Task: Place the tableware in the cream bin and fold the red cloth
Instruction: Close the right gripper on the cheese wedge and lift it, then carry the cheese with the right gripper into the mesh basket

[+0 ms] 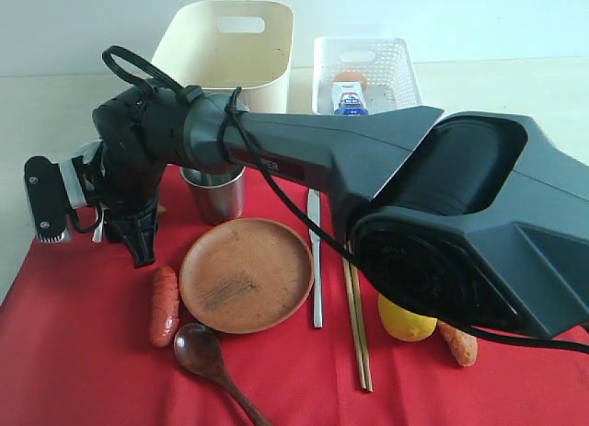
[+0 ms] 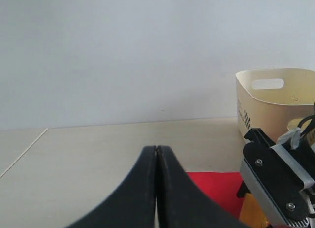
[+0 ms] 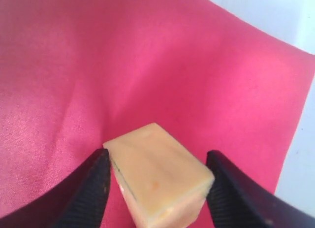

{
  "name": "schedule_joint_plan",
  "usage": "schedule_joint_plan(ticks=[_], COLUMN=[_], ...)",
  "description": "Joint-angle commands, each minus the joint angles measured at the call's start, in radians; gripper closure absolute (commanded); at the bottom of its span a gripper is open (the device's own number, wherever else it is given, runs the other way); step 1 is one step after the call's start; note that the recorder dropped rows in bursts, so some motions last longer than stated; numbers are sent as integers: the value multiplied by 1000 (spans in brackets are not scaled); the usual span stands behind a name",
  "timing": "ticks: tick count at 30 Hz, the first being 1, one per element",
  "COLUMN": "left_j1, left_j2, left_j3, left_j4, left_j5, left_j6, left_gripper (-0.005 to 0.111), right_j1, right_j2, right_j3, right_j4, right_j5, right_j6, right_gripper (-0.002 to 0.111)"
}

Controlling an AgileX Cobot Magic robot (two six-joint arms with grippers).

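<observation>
Cheese block (image 3: 160, 176) on the red cloth (image 3: 98, 65) sits between the fingers of the right pincer (image 3: 157, 161), grip uncertain; left pincer (image 2: 156, 151) is pressed together.

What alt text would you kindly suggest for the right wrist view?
A pale yellow block of cheese lies on the red cloth between the dark fingers of the right end effector, which stand apart on either side of it. A pale surface shows past the cloth's edge.

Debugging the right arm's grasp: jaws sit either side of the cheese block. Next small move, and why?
Probably close the right gripper on the cheese block: it lies on the red cloth between the open jaws, with a sliver of cloth showing at one side. It likely must go before folding.
</observation>
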Motion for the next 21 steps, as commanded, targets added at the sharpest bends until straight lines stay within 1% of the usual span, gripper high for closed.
schedule_joint_plan(ticks=[1,8,12,17,21], left_j1=[1,1,1,1,1], left_j2=[-6,-6,-6,-6,-6], left_j3=[0,0,0,0,0], left_j4=[2,2,2,2,2], left_j5=[2,2,2,2,2], left_j6=[-3,-3,-3,-3,-3], left_gripper=[107,107,107,107,107], right_j1=[-5,-5,-7,-40,-106], right_j2=[-18,-104,-185,-284,-348], right_j3=[4,4,4,4,4], right_j4=[-27,0,9,9,36], right_j5=[32,-55,-104,-76,-21], right_j6=[11,130,257,430,507], right_gripper=[108,108,108,108,108])
